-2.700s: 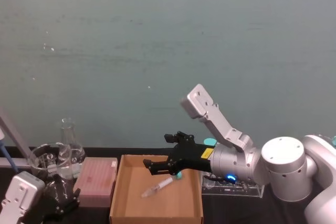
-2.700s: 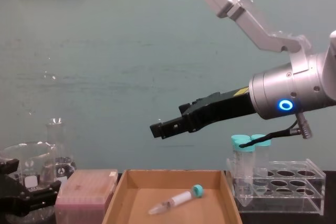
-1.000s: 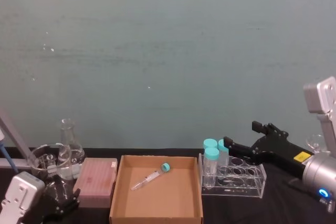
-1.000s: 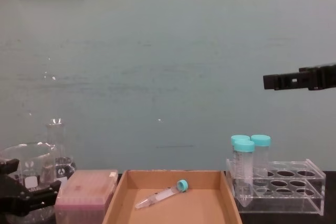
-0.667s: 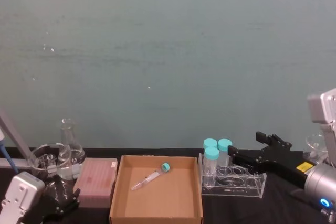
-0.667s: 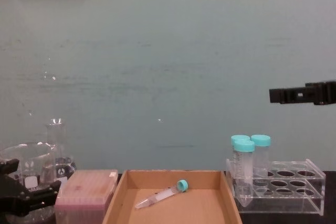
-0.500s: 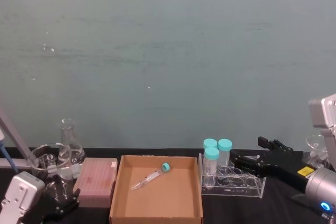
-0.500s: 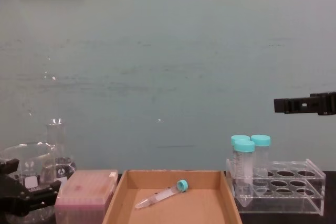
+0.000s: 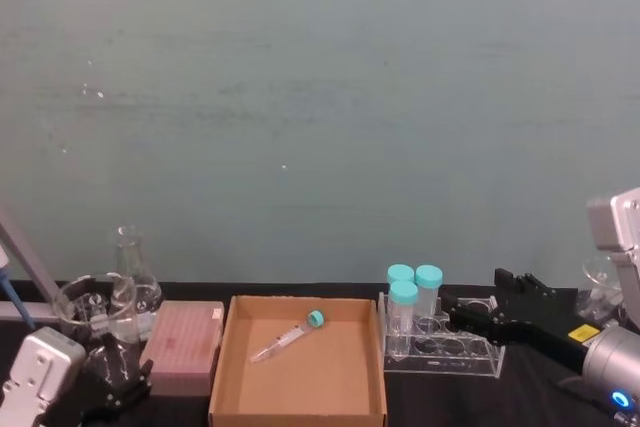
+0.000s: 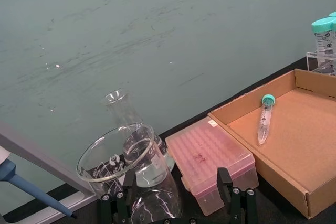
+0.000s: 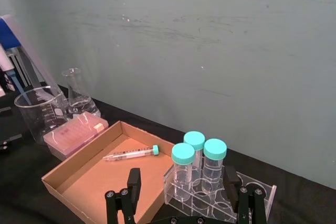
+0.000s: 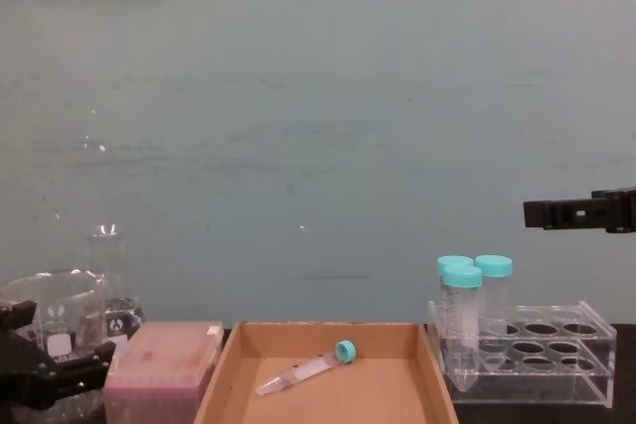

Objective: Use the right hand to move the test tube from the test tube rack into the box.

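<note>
Lying on its side in your shallow brown cardboard box (image 9: 296,402), the slim clear test tube with the small teal cap (image 9: 289,336) points that cap toward the clear acrylic rack (image 9: 445,345), which holds three wider teal-capped tubes (image 9: 404,309). Your right black gripper (image 9: 462,311) hovers over the rack's right end, fingers spread and empty. The left black gripper (image 10: 176,211) sits low beside the glass beaker (image 10: 128,166), fingers apart, gripping nothing.

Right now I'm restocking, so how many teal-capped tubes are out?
4. Three wide tubes stand clustered at the rack's end nearest the cardboard box; one slim tube lies flat in that box. None seem hidden.
</note>
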You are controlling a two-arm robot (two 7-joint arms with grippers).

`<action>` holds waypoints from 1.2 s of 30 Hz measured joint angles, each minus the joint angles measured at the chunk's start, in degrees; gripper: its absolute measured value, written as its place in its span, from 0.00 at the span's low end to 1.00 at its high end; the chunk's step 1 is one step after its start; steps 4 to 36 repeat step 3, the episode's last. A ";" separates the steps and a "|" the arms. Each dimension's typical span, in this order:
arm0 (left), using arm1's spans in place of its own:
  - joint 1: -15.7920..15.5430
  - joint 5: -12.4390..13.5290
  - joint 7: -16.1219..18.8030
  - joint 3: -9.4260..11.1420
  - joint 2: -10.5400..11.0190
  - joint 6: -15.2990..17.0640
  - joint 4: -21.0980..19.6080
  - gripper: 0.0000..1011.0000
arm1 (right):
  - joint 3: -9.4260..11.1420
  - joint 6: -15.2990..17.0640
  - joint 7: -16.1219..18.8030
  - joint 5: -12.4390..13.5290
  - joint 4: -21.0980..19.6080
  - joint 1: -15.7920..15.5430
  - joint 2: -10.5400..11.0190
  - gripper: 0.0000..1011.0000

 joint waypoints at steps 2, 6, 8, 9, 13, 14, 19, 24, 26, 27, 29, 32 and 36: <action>0.00 0.00 0.00 0.00 0.00 0.00 0.00 0.99 | 0.00 0.00 0.00 -0.01 -0.02 0.00 -0.01 0.99; 0.00 0.00 0.00 0.00 0.00 0.00 0.00 0.99 | 0.01 0.00 0.01 -0.03 -0.05 0.01 -0.02 0.99; 0.00 0.00 0.00 0.00 0.00 0.00 0.00 0.99 | 0.01 0.00 0.01 -0.03 -0.05 0.01 -0.02 0.99; 0.00 0.00 0.00 0.00 0.00 0.00 0.00 0.99 | 0.01 0.00 0.01 -0.03 -0.05 0.01 -0.02 0.99; 0.00 0.00 0.00 0.00 0.00 0.00 0.00 0.99 | 0.01 0.00 0.01 -0.03 -0.05 0.01 -0.02 0.99; 0.00 0.00 0.00 0.00 0.00 0.00 0.00 0.99 | 0.01 0.00 0.01 -0.03 -0.05 0.01 -0.02 0.99; 0.00 0.00 0.00 0.00 0.00 0.00 0.00 0.99 | 0.01 0.00 0.01 -0.03 -0.05 0.01 -0.02 0.99; 0.00 0.00 0.00 0.00 0.00 0.00 0.00 0.99 | 0.01 0.00 0.01 -0.03 -0.05 0.01 -0.02 0.99; 0.00 0.00 0.00 0.00 0.00 0.00 0.00 0.99 | 0.01 0.00 0.01 -0.03 -0.05 0.01 -0.02 0.99; 0.00 0.00 0.00 0.00 0.00 0.00 0.00 0.99 | 0.01 0.00 0.01 -0.03 -0.05 0.01 -0.02 0.99; 0.00 0.00 0.00 0.00 0.00 0.00 0.00 0.99 | 0.01 0.00 0.01 -0.03 -0.05 0.01 -0.02 0.99; 0.00 0.00 0.00 0.00 0.00 0.00 0.00 0.99 | 0.01 0.00 0.01 -0.03 -0.05 0.01 -0.02 0.99; 0.00 0.00 0.00 0.00 0.00 0.00 0.00 0.99 | 0.01 0.00 0.01 -0.03 -0.05 0.01 -0.02 0.99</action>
